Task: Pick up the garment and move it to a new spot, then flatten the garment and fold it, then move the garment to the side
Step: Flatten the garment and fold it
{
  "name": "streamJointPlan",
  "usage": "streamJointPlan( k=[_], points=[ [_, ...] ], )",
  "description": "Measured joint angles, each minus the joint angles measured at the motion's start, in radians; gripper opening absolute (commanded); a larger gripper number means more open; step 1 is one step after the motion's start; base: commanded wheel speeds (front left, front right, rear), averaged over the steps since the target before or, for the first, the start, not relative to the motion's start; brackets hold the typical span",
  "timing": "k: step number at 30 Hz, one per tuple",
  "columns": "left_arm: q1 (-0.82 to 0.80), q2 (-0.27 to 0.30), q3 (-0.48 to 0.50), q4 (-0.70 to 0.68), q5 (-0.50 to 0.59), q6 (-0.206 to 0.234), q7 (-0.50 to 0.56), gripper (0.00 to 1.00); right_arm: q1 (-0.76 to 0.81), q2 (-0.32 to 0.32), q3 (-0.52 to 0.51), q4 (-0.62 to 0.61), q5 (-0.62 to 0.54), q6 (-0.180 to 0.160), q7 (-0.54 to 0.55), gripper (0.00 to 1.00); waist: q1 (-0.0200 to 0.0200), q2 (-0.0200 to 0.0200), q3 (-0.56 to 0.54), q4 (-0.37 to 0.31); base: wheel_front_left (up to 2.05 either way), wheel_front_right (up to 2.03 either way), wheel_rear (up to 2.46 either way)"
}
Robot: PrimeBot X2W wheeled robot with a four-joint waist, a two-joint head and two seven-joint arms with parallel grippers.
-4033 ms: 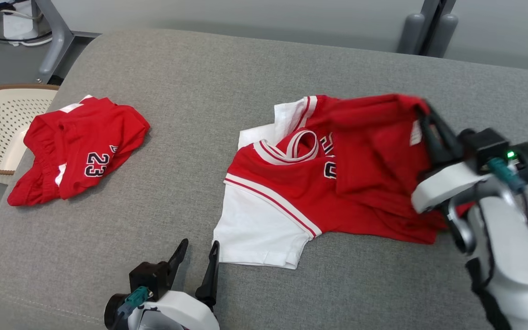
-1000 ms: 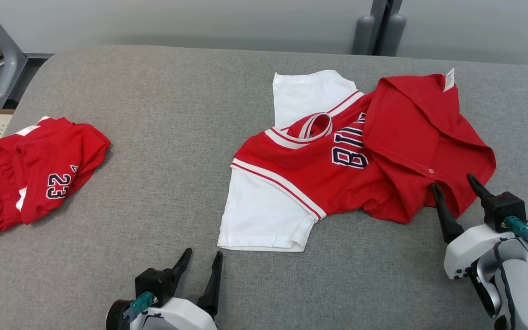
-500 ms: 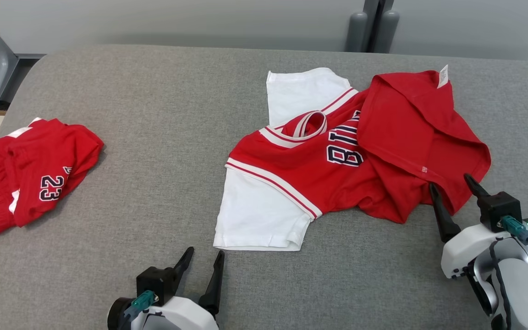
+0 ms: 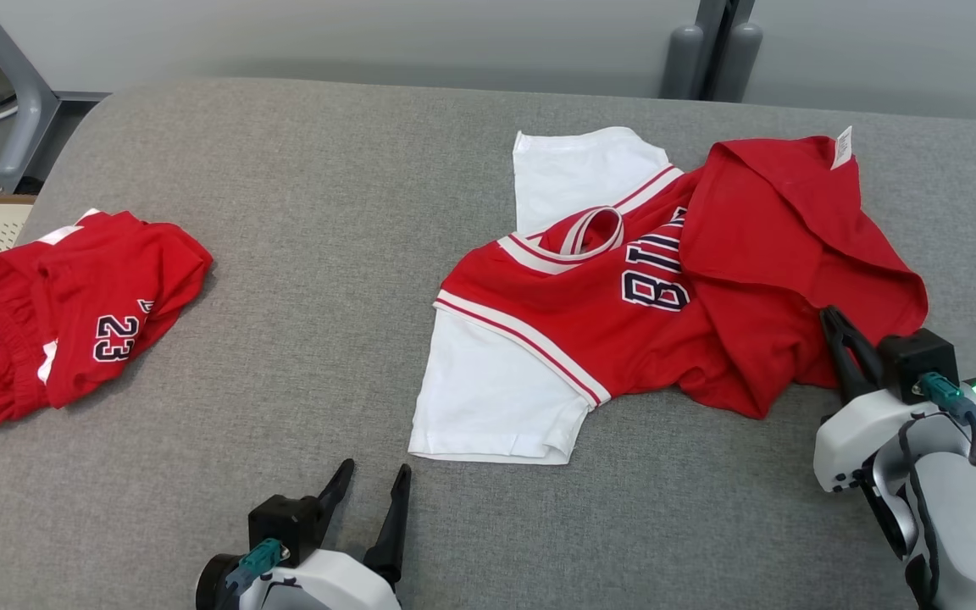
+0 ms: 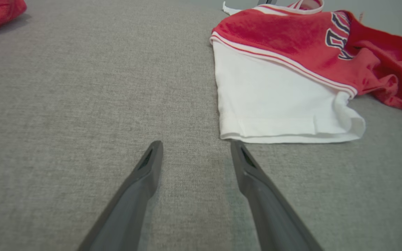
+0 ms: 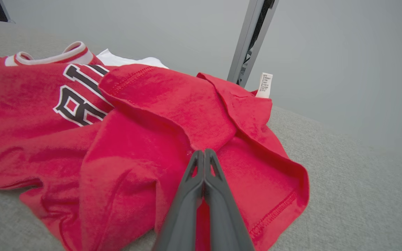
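Grey padded surface [image 4: 327,169] under red jersey [image 4: 590,305], near hem inside closed right pincer [image 4: 834,315]; left pincer [image 4: 374,468] spread, apart.

A broad grey woven-fabric upholstered surface [image 4: 327,152] with rounded far corners spans the head view. On its right half lies a red and white cotton shirt [image 4: 539,313] with dark lettering, rumpled. One white sleeve lies flat toward the lower centre and another toward the upper centre. The red hem is folded back over the body at the right, with a white tag [image 4: 841,147] showing. At the far left lies a bunched pair of red shorts [image 4: 90,296] marked 23, well apart from the shirt.
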Motion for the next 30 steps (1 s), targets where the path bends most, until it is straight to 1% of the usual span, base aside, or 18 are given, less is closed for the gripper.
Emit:
streamJointPlan(
  k=[4, 9, 14, 18, 25, 29, 30],
  points=[
    [0.000, 0.000, 0.002, -0.003, 0.001, 0.003, 0.000, 1.00, -0.006, 0.001, -0.011, 0.002, 0.019, 0.000, 0.000, 0.00, 0.0000, 0.0000, -0.005, -0.008, 0.00, 0.00, 0.00],
    [0.012, 0.000, 0.017, 0.001, 0.008, 0.003, 0.000, 1.00, 0.005, -0.007, -0.050, -0.049, 0.061, 0.000, 0.000, 0.00, -0.0001, 0.0000, -0.022, -0.036, 0.00, 0.00, 0.00],
    [0.027, 0.000, 0.032, 0.007, 0.017, -0.001, 0.000, 1.00, 0.070, -0.024, -0.079, -0.115, 0.122, 0.000, -0.002, 0.00, 0.0000, 0.0000, -0.053, -0.080, 0.00, 0.00, 0.00],
    [0.038, 0.000, 0.040, 0.008, 0.024, 0.000, 0.000, 1.00, 0.124, -0.054, -0.102, -0.146, 0.151, 0.000, -0.002, 0.00, 0.0000, 0.0000, -0.082, -0.122, 0.00, 0.00, 0.00],
    [0.055, 0.000, 0.057, 0.013, 0.025, 0.001, 0.000, 1.00, 0.224, -0.067, -0.154, -0.135, 0.165, 0.000, -0.002, 0.00, 0.0000, 0.0000, -0.128, -0.187, 0.00, 0.00, 0.00],
    [0.070, -0.001, 0.070, 0.016, 0.027, 0.005, 0.000, 1.00, 0.267, -0.048, -0.178, -0.114, 0.151, 0.000, -0.002, 0.00, 0.0000, 0.0000, -0.150, -0.206, 0.00, 0.00, 0.00],
    [0.076, -0.001, 0.076, 0.017, 0.036, 0.009, 0.000, 1.00, 0.272, -0.040, -0.185, -0.115, 0.144, 0.000, -0.002, 0.20, 0.0000, 0.0000, -0.154, -0.209, 0.00, 0.00, 0.00]
  ],
)
